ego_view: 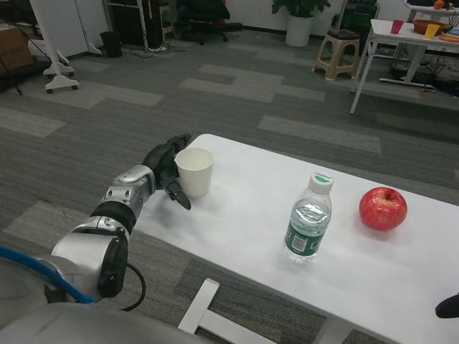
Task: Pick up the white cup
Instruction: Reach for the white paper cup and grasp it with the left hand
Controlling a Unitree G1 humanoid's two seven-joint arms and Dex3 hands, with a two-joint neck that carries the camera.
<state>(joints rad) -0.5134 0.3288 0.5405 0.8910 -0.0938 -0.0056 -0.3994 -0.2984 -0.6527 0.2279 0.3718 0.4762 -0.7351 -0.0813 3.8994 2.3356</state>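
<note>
The white cup (194, 171) stands upright near the left end of the white table (258, 236). My left hand (166, 170) is at the cup's left side. Its fingers curve behind the cup's rim and one finger reaches down in front of its base. They lie close against the cup wall, but whether they press on it is unclear. Only a dark tip of my right hand (448, 307) shows at the picture's lower right edge, low over the table's near side.
A clear water bottle (309, 227) with a green label stands mid-table, and a red apple (383, 208) lies to its right. On the carpet beyond are a beige stool (337, 54), another white table (409, 39) and a potted plant (297, 18).
</note>
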